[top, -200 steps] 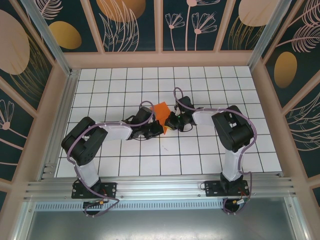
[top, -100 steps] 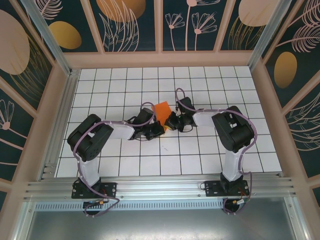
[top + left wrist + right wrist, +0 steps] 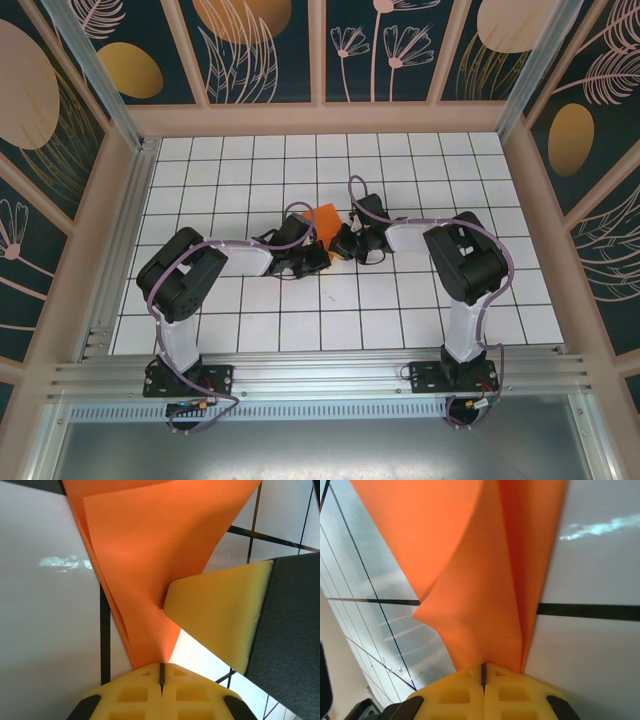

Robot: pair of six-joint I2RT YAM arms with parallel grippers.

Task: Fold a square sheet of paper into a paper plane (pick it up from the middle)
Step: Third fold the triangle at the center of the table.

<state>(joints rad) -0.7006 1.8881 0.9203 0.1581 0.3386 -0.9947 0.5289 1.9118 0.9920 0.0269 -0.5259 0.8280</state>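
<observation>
Fanning out ahead of both sets of jaws, the square sheet of paper (image 3: 322, 219), folded into layers, is sitting between the two grippers over the white tiled table (image 3: 400, 300). The left gripper (image 3: 161, 672) is pinching its narrow tip between closed yellow pads, and the right gripper (image 3: 483, 672) is gripping a creased edge likewise. A right fingertip (image 3: 220, 615) is touching the sheet just ahead-right of the left jaws.
</observation>
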